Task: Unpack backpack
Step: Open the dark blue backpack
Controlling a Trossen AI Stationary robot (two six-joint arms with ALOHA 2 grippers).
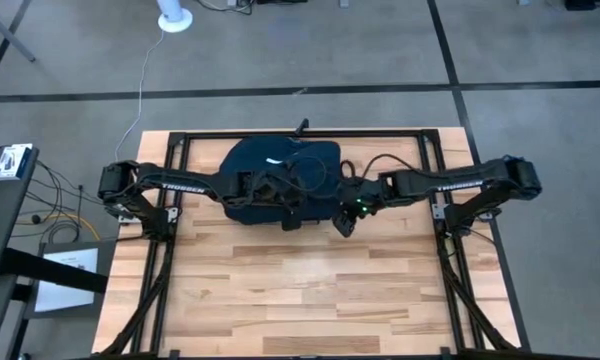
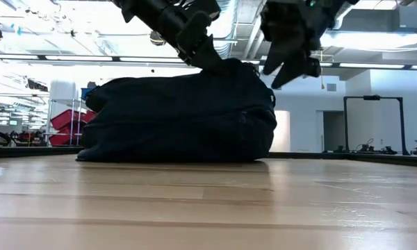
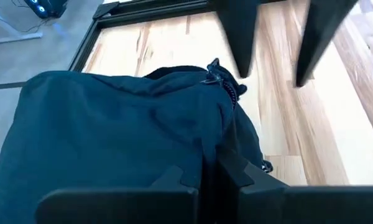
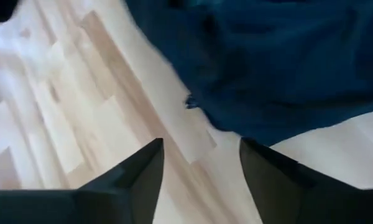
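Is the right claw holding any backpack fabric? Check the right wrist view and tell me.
No. The right claw stands open over bare wood, its fingers apart with nothing between them, and the backpack lies beyond.

We see the backpack point(image 1: 270, 180) lying at the surface's point(image 1: 300, 290) far middle, close to both end effectors.

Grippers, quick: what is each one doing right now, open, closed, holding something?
Left gripper: closed, pinching the backpack fabric.
Right gripper: open, holding nothing, just off the backpack's edge.
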